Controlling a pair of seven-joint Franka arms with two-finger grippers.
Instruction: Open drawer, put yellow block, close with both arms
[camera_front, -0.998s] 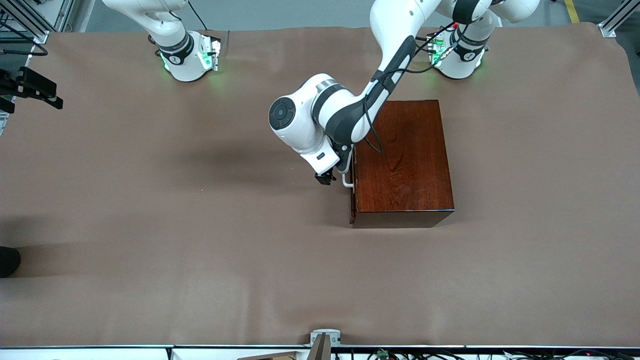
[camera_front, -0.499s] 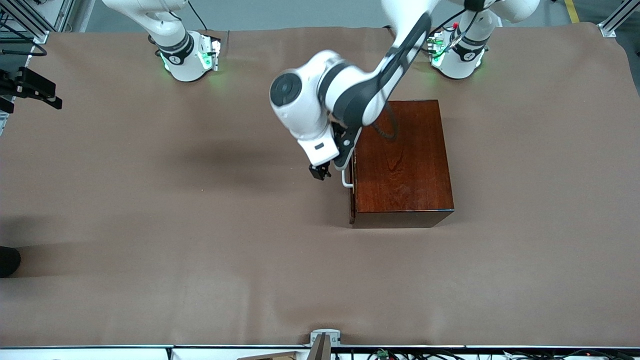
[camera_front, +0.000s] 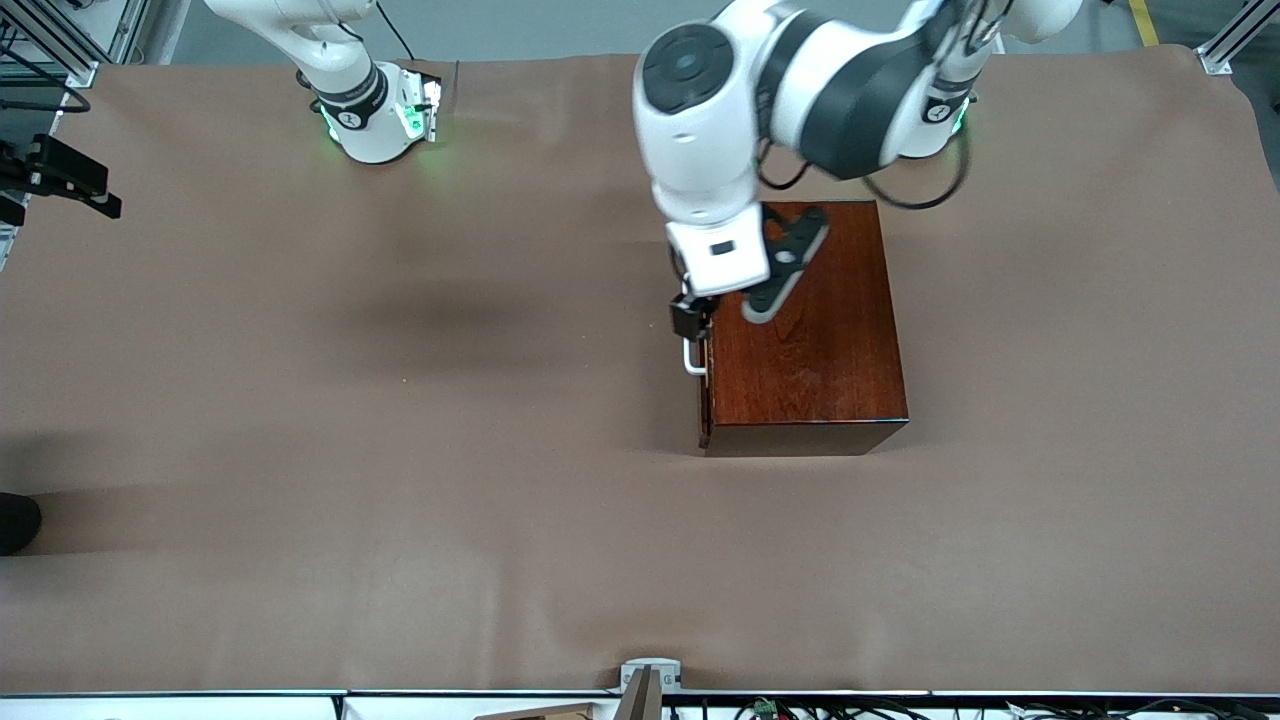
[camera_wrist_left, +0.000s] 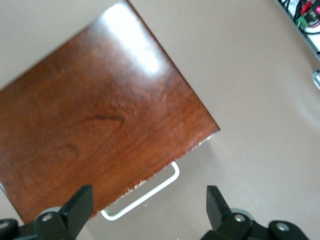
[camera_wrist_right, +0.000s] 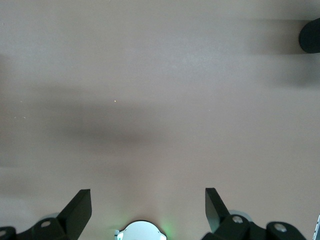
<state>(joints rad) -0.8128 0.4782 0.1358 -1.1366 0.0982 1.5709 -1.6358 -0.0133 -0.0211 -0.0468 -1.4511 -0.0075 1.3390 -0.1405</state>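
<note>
The mahogany box (camera_front: 812, 320) stands on the brown table toward the left arm's end. Its drawer is shut; only the dark front (camera_front: 704, 400) and white U-shaped handle (camera_front: 692, 358) show. My left gripper (camera_front: 690, 318) is open and empty, up in the air over the handle. In the left wrist view the box top (camera_wrist_left: 100, 125) and the handle (camera_wrist_left: 145, 195) lie below the open left gripper (camera_wrist_left: 147, 202). My right gripper (camera_wrist_right: 147, 202) is open and empty over bare table near its own base; it is at the left edge of the front view. The yellow block is not in view.
The right arm's green-lit base (camera_front: 375, 110) and the left arm's base (camera_front: 935, 115) stand along the table's back edge. A black round object (camera_front: 15, 520) sits at the table's edge toward the right arm's end, also in the right wrist view (camera_wrist_right: 310, 35).
My left arm has risen and swung toward the box. Its gripper has moved from beside the handle to over it. The drawer stays shut. The right arm has not moved.
</note>
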